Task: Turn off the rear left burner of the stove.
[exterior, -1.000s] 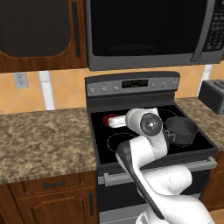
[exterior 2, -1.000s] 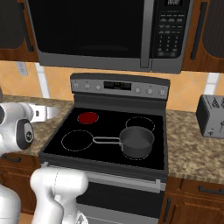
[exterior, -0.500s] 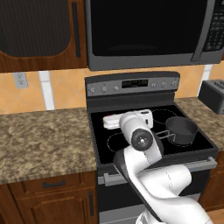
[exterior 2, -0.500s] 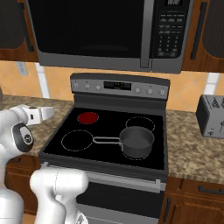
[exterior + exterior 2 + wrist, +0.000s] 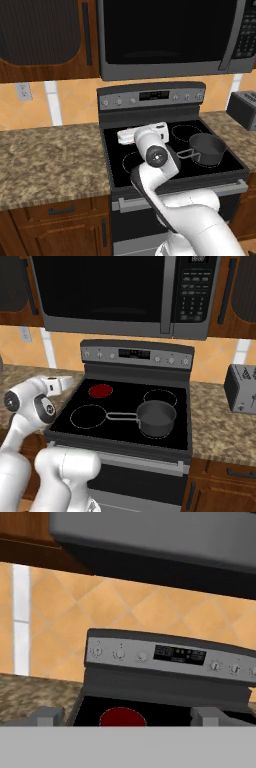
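The stove (image 5: 120,431) is a black glass-top range with a grey back panel (image 5: 165,657) of small round knobs and a display. Its rear left burner (image 5: 101,390) glows solid red and also appears low in the hand view as the same red burner (image 5: 122,717). My gripper (image 5: 127,718) is open, its grey fingertips (image 5: 47,716) far apart, nothing between them, aimed at the back panel from above the stove's left side. From the right base, the white hand (image 5: 59,384) hovers left of the burner. From the left base, the hand (image 5: 142,135) hides the burner.
A dark pot (image 5: 156,417) with a long handle sits on the front right burner. A black microwave (image 5: 125,296) hangs above the stove. A toaster (image 5: 242,388) stands on the right counter. Granite counter (image 5: 50,160) lies to the left.
The arm's elbow has swung left and down in the left base view, and the hand has edged toward the stove's rear left, now covering the red burner there.
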Robot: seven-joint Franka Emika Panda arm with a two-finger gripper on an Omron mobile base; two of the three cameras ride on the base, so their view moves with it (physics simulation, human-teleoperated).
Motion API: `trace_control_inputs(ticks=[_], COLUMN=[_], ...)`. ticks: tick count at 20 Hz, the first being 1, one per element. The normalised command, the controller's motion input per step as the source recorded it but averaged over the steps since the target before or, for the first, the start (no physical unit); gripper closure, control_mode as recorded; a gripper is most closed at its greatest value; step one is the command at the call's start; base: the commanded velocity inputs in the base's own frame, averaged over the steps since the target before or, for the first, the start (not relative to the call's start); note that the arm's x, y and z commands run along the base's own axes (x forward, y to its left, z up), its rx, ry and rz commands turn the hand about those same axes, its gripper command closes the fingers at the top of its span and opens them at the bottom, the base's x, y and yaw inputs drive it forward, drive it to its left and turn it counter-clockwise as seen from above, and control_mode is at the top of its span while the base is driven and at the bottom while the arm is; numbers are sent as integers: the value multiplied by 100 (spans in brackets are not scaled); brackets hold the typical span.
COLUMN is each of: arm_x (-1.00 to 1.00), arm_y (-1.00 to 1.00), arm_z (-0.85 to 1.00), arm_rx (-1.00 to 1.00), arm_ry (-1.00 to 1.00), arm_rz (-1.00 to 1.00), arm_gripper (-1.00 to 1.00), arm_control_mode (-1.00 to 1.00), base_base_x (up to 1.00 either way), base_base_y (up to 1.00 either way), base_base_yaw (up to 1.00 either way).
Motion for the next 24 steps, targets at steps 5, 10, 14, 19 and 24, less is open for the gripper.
trace_control_inputs(ticks=[5,10,14,19,24], arm_x=[72,92,81,81,67], arm_y=[0,0,0,0,0], arm_z=[0,-3,-14,-18,-11], arm_rx=[-4,0,0,0,0], arm_ry=[-11,-8,0,-2,-1], arm_rz=[0,0,0,0,0], arm_gripper=[-100,-100,-100,-100,-100], arm_control_mode=[-100,-100,-100,-100,-100], base_base_x=[0,0,0,0,0], base_base_y=[0,0,0,0,0], base_base_yaw=[0,0,0,0,0])
